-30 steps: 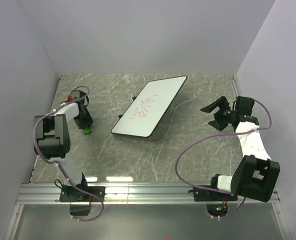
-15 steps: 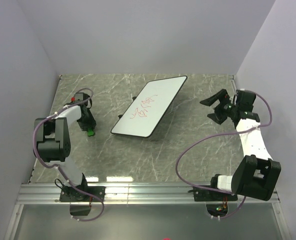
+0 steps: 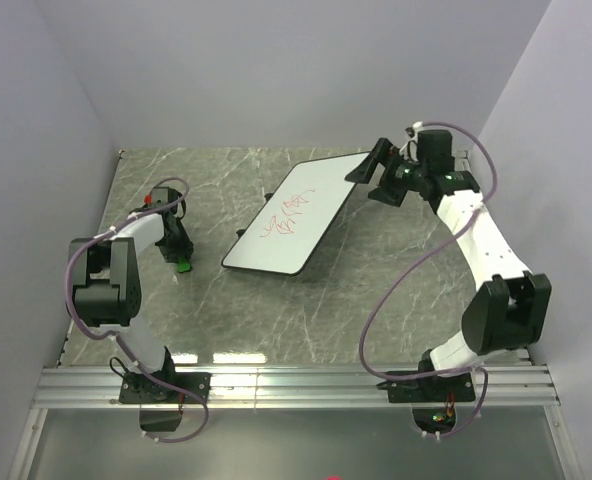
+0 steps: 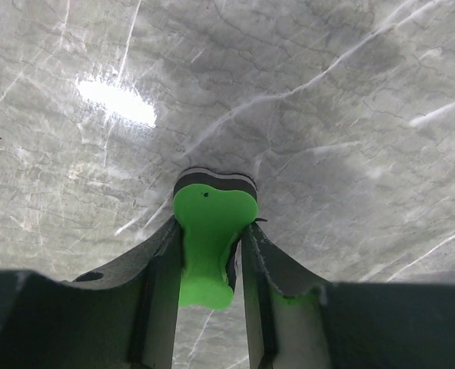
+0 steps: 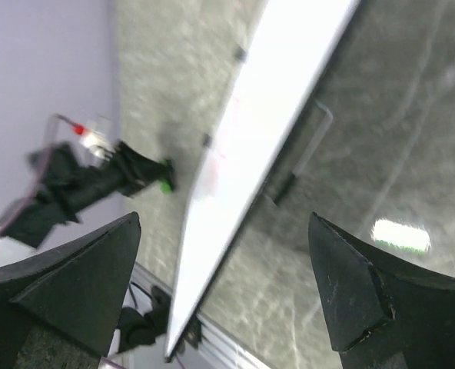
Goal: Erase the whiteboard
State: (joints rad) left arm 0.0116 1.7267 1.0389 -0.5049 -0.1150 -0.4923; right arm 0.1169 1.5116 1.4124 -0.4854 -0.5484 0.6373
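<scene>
The whiteboard (image 3: 298,215) lies tilted in the middle of the marble table, with red scribbles (image 3: 286,218) near its centre. At the table's left, my left gripper (image 3: 179,262) points down at the table and is shut on the small green eraser (image 3: 180,265). The left wrist view shows the eraser (image 4: 210,231) pinched between both fingers, its dark felt end close to the table top. My right gripper (image 3: 368,178) hovers open by the whiteboard's far right corner. In the right wrist view the whiteboard (image 5: 250,138) runs as a blurred white band between the wide-spread fingers.
Grey walls close the table in on the left, far and right sides. An aluminium rail (image 3: 296,385) runs along the near edge by the arm bases. A dark bracket (image 5: 297,165) shows under the board's edge. The left arm and eraser (image 5: 166,184) appear beyond the board.
My right arm has swung from the table's right side to the whiteboard's far right corner, still open. My left gripper has closed further on the eraser and hardly moved.
</scene>
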